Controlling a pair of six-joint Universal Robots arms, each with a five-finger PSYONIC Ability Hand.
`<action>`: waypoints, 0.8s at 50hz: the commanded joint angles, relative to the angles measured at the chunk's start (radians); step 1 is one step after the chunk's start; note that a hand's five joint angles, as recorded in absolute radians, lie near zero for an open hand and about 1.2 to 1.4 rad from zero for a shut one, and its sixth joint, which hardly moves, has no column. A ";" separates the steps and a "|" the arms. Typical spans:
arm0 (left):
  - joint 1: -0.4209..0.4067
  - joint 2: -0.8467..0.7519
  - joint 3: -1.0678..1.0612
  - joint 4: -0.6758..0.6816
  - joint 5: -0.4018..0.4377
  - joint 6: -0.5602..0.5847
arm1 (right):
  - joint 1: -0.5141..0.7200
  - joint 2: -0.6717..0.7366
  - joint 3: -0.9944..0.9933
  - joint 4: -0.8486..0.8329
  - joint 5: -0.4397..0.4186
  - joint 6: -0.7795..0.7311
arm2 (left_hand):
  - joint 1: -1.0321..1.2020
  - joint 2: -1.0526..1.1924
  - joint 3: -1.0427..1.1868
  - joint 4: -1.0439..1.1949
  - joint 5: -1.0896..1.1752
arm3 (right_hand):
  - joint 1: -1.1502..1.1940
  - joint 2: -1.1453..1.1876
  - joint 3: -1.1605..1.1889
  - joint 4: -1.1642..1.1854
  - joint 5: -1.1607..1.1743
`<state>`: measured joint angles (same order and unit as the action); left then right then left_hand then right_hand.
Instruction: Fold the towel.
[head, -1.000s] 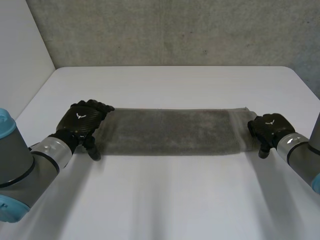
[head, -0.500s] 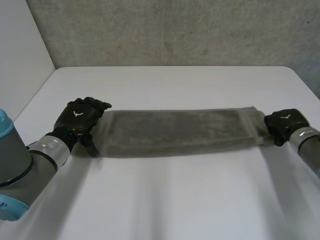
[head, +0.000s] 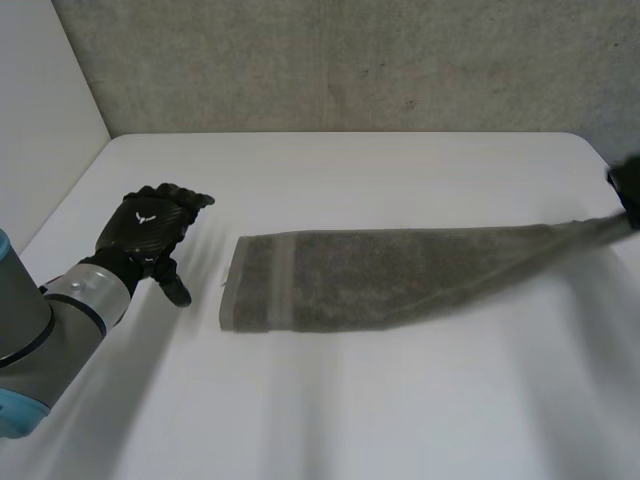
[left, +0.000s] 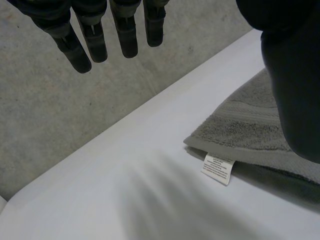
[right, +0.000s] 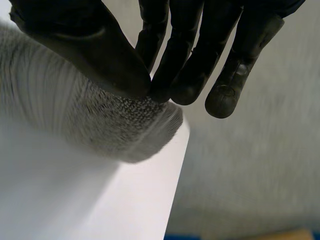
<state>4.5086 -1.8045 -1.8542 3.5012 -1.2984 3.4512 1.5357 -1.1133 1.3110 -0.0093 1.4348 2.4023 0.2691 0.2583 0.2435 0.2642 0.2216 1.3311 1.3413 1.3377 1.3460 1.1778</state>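
A grey towel (head: 400, 275), folded into a long strip, lies across the white table (head: 330, 400). Its right end is lifted and stretched toward the table's right edge. There my right hand (head: 628, 185) pinches that end; in the right wrist view the thumb (right: 100, 55) and fingertips press the towel's end (right: 125, 125) between them. My left hand (head: 150, 232) hovers with straight fingers left of the towel's left end, apart from it. In the left wrist view its fingers (left: 95, 35) are spread above the table, and the towel's corner (left: 240, 135) with a white label (left: 218, 167) lies beside the thumb.
A grey concrete wall (head: 330, 60) runs behind the table's far edge. A white panel (head: 40, 110) stands at the left. Bare table surface lies in front of and behind the towel.
My right hand closed on the towel's right end and pulled it right and up; the whole towel slid right. My left hand stayed open and barely moved.
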 joint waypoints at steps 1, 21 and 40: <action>0.000 0.011 0.000 0.001 -0.001 -0.003 | 0.287 -0.016 -0.150 0.028 0.009 0.026 | -0.088 -0.077 -0.062 -0.083 -0.215 | 0.065 0.055 0.059 0.050 0.044; 0.017 0.017 0.000 0.018 -0.002 -0.027 | 0.891 0.343 -0.211 -0.159 -0.099 0.060 | -0.088 -0.077 -0.062 -0.083 -0.215 | 0.065 0.055 0.059 0.050 0.044; 0.017 0.011 -0.002 0.033 -0.002 -0.027 | 0.882 0.323 -0.207 -0.164 -0.145 0.242 | -0.088 -0.077 -0.062 -0.083 -0.215 | -0.694 -0.704 -0.701 -0.709 -0.715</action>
<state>4.5260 -1.7920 -1.8534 3.5350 -1.3015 3.4239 2.4191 -0.7955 1.0995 -0.1746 1.2626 2.6459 0.2689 0.2581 0.2434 0.2641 0.2216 1.2657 1.2478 1.2507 1.2495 1.0822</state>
